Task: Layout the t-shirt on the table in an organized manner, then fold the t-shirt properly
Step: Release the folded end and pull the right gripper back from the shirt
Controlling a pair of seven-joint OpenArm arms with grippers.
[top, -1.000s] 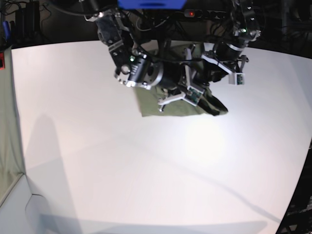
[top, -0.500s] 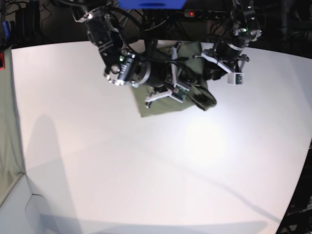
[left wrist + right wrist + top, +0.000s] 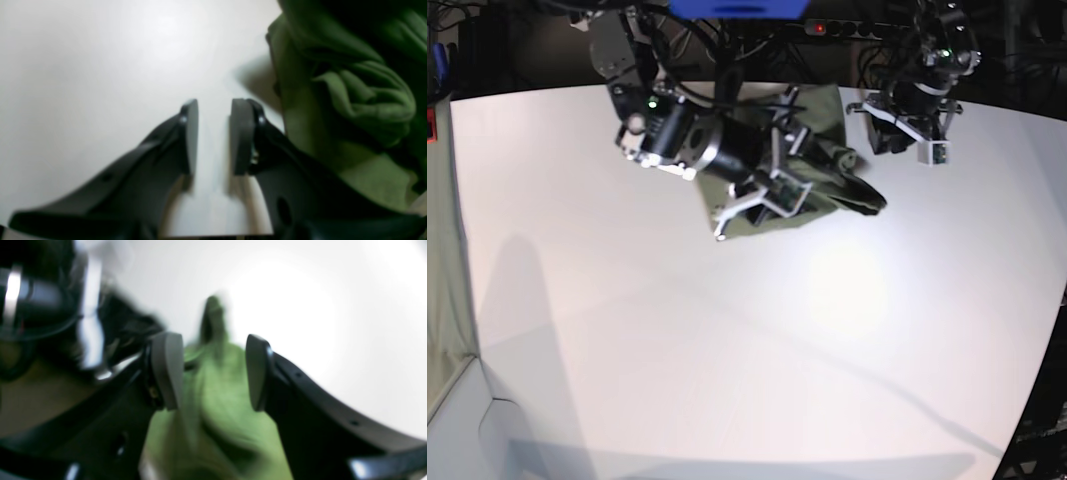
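Fingers of the right gripper (image 3: 213,373) stand spread apart, with olive-green cloth of the t-shirt (image 3: 217,413) lying in the gap between the two grey pads (image 3: 168,370); the picture is smeared, and neither pad can be seen pressing the cloth, so nothing looks pinched. Beyond the fingertips a narrow peak of the same cloth rises against the bright white desk (image 3: 333,323).

Fingers of the left gripper (image 3: 213,133) are parted by a narrow gap, and only bare desk (image 3: 100,66) shows between them; they hold nothing. Just to the right of the right-hand finger (image 3: 242,136) lies the t-shirt (image 3: 350,100), a flat layer nearest the finger and a rumpled, rolled bunch of folds further to the right. Whether that finger's outer side touches the cloth I cannot tell.

From the base view the t-shirt (image 3: 827,170) is a compact olive-green heap near the far edge of the white desk (image 3: 727,350), partly flat with a straight lower edge, and bunched into a dark fold at its right end. The right gripper (image 3: 762,200) sits over the heap's left part, its fingers above the cloth. The left gripper (image 3: 907,135) hangs beside the heap's right end, over the desk
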